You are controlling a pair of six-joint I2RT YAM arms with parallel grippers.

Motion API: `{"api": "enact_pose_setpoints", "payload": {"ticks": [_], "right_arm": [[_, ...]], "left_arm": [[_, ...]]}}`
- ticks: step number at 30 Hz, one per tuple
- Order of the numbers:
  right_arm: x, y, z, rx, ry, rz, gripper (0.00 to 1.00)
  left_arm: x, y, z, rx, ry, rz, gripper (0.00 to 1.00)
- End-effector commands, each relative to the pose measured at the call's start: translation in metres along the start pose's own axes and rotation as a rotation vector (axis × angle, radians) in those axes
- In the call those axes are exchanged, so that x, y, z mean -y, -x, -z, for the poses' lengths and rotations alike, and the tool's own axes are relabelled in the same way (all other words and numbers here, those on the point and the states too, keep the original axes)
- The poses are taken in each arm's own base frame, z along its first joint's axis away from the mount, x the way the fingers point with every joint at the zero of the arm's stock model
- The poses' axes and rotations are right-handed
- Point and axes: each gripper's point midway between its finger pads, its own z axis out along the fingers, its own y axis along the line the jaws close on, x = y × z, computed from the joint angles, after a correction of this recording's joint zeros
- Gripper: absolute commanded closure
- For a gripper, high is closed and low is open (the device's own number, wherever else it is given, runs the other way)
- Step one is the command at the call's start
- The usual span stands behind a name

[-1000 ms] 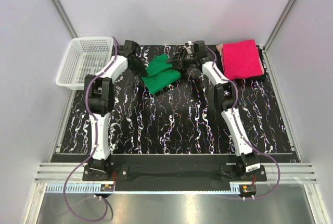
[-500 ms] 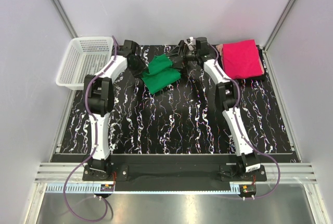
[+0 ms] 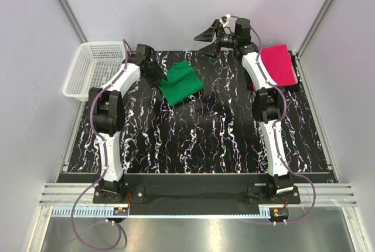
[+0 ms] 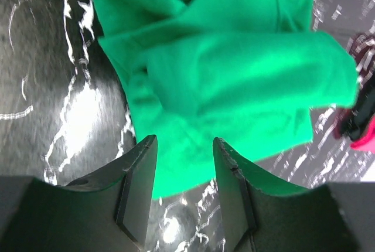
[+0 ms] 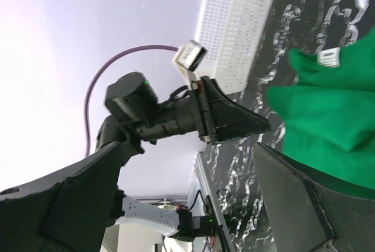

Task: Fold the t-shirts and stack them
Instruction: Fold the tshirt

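Basket comes first, at the far left: it stands behind the left claw and has no part in this job. Your left claw is low over the table, its jaws about half apart and gripping nothing. The green shirt lies just before its tips, and some of the cloth shows in the gap between the two fingers. The shirt is a rough bundle with loose lobes, so I judge that the folding step is in hand and not yet finished.

Further right, your right claw hangs high near the back wall, with jaws spread wide and empty and the green shirt below it. The pink shirt lies folded flat to the right of that claw, beside its arm and well apart from the green one.

Next, I think, you must bring both claws down to the green shirt's edges, pinch them cleanly and square the fold. Only then carry it over onto the pink one.
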Motion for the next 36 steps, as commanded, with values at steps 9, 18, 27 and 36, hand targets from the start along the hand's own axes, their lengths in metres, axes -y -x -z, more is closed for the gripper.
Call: {"api": "enact_pose_setpoints", "payload": {"ticks": [9, 18, 27, 36], "right_arm": [[0.006, -0.069, 0.029, -0.086, -0.114, -0.055, 0.00], [0.071, -0.103, 0.034, -0.189, -0.297, -0.147, 1.00], [0.103, -0.109, 0.011, -0.248, -0.422, -0.087, 1.00], [0.151, -0.117, 0.012, -0.247, -0.579, -0.071, 1.00]], "left_arm": [[0.049, -0.034, 0.031, -0.065, -0.184, -0.116, 0.55], [0.050, -0.068, 0.011, -0.152, -0.178, -0.173, 0.97], [0.044, -0.070, -0.010, -0.175, -0.147, -0.182, 1.00], [0.041, -0.068, -0.024, -0.167, -0.124, -0.195, 1.00]]}}
